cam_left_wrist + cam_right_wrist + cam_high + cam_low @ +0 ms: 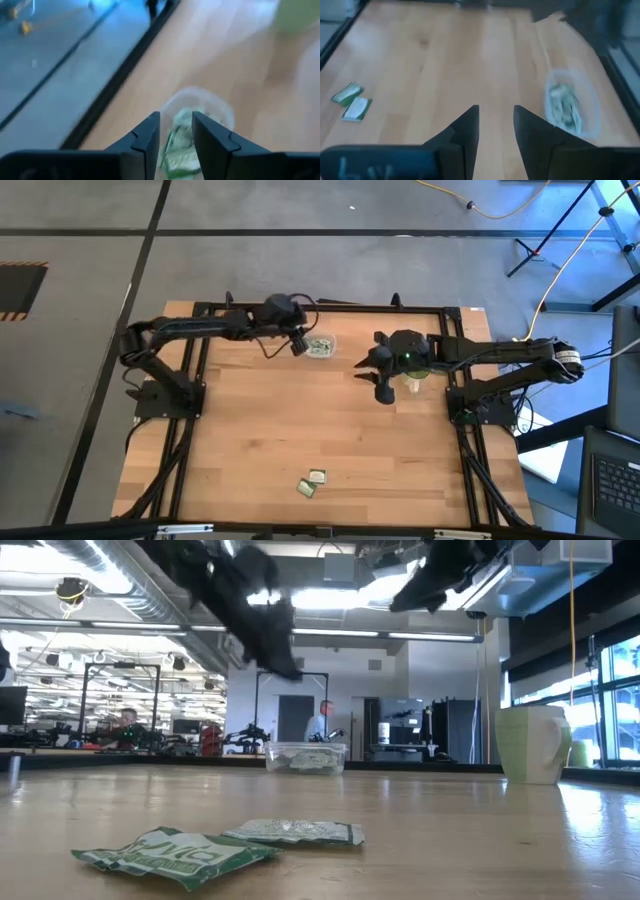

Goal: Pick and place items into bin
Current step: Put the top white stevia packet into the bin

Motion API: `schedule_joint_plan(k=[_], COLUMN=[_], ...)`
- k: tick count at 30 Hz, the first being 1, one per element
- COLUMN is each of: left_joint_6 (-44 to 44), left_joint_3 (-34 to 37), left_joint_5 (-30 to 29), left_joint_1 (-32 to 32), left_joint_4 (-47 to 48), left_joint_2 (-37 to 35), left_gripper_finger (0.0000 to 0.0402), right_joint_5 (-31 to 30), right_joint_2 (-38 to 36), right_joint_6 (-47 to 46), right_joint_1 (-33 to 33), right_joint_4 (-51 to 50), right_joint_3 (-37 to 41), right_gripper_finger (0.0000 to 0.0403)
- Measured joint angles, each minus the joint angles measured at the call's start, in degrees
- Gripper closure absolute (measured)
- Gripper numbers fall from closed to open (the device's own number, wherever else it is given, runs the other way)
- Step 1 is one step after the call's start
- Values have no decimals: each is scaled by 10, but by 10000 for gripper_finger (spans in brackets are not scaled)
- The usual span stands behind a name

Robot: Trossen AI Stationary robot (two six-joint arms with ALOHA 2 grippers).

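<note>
The clear bin stands near the table's far edge with several pale green packets lying in it. My left gripper hangs open just above the bin's left side, and the packets show through the gap between its fingers. Two more packets lie flat on the wood close to the near edge, side by side. My right gripper hovers open above the table to the right of the bin, with nothing between its fingers.
A pale green cup stands on the table at the far right, under my right arm. A black frame runs along the table's edges. Bare wood lies between the bin and the two near packets.
</note>
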State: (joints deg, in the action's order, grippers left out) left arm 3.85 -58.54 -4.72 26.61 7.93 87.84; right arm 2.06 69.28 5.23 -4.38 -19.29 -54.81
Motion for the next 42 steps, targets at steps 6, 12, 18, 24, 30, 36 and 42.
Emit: schedule_joint_plan(k=[6, 12, 18, 24, 30, 36, 42], left_joint_6=[11, 0, -26, -34, -81, -78, -77], left_joint_3=[27, 152, 290, 389, 417, 418, 418], left_joint_5=[58, 109, 63, 5, -2, -2, -2], left_joint_1=[-33, -101, -181, -226, -240, -251, -251], left_joint_4=[-47, -198, -279, -367, -373, -385, -402], left_joint_2=[-115, -235, -330, -371, -384, -384, -385], left_gripper_finger=[295, 303, 309, 314, 315, 316, 316], right_joint_5=[-25, -53, -50, -48, -18, -17, -17], right_joint_2=[32, 142, 278, 395, 468, 503, 520], right_joint_6=[58, 88, 88, 74, 51, 24, 14], right_joint_1=[80, 168, 225, 258, 287, 304, 306], right_joint_4=[16, 23, 63, 58, 7, 12, 45], right_joint_3=[-27, -73, -130, -196, -246, -263, -265], right_gripper_finger=[279, 279, 279, 279, 279, 279, 280])
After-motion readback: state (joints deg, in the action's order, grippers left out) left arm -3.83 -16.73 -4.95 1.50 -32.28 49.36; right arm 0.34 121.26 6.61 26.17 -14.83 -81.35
